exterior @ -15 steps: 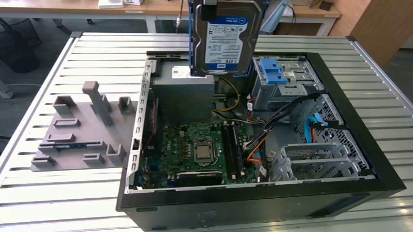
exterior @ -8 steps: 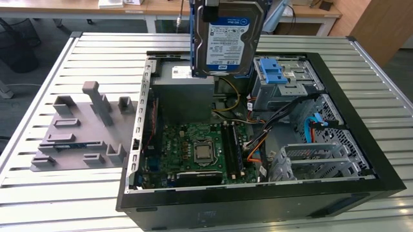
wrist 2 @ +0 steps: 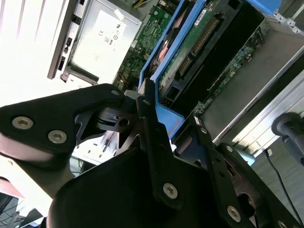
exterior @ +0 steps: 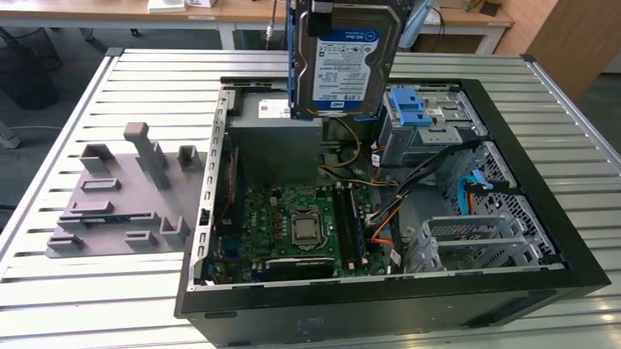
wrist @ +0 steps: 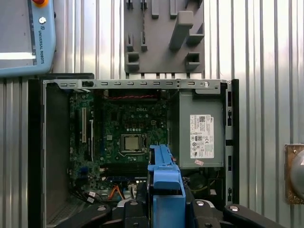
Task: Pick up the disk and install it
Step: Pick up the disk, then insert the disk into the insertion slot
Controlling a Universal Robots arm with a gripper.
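Overhead, one gripper [wrist 2: 168, 116] pinches one disk [exterior: 345, 62] (blue-framed); one open case [exterior: 388, 309] below.

A: State of gripper [wrist 2: 171, 121]?
B: Clamped on the disk [wrist 2: 192, 47]. Black fingers [wrist 2: 151, 128] flank its blue carrier [wrist 2: 161, 114]; circuit side showing, running toward one o'clock.
A: Beyond?
B: Grey power supply box [wrist 2: 102, 40], eleven o'clock.

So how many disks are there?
1. The disk is clamped in the gripper, upright above the open computer case. More could be hidden inside its drive bays.
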